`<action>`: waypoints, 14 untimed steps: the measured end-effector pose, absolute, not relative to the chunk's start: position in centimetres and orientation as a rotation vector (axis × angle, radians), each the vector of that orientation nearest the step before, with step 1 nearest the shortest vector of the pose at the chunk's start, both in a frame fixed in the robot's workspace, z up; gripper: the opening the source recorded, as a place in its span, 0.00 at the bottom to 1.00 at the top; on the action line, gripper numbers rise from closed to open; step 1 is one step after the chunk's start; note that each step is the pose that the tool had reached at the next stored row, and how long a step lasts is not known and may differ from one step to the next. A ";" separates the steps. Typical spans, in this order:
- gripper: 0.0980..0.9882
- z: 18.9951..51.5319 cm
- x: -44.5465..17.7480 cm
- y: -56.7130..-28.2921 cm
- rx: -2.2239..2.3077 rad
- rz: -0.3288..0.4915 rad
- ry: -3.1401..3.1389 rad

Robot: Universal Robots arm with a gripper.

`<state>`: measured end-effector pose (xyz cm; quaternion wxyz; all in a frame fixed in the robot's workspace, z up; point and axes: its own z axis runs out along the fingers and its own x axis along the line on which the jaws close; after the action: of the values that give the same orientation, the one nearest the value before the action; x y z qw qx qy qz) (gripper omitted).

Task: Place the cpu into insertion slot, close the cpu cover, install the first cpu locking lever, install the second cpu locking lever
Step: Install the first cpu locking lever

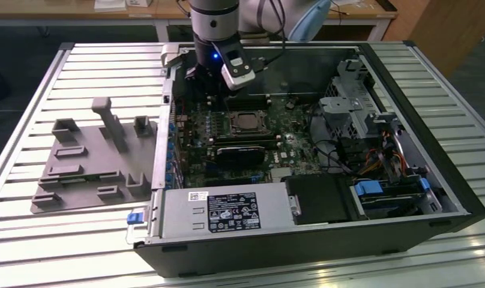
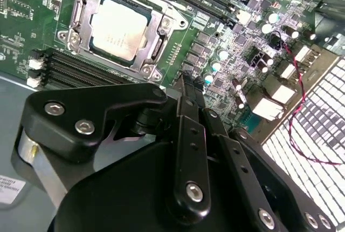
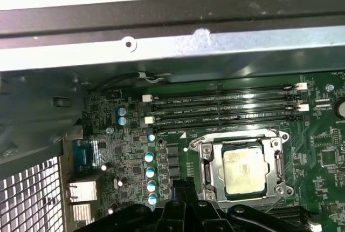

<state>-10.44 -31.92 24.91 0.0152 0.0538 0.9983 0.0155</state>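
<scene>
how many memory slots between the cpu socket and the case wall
4 in the first wrist view, parallel: outermost memory slot, two middle, innermost nearest the cpu; none seems hidden.

The black linkage of the gripper (image 2: pixel 187 83) blocks my sight of the circuit board (image 2: pixel 32 5) behind the jaws in the second wrist view, and the memory slots (image 2: pixel 73 69) beside them vanish under it. In the first wrist view, whether the cpu cover (image 3: pixel 217 170) just ahead of the jaws is latched is too fine to tell.
</scene>
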 end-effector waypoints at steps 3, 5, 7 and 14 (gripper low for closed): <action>0.00 25.2 -10.4 -31.9 0.167 0.049 3.106; 0.00 25.3 -10.4 -31.9 0.167 0.050 3.106; 0.00 25.3 -10.5 -31.9 0.167 0.050 3.106; 0.00 25.3 -11.2 -31.9 0.168 0.124 3.107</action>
<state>-11.16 -31.93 25.29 0.0140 0.0541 0.9976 0.0399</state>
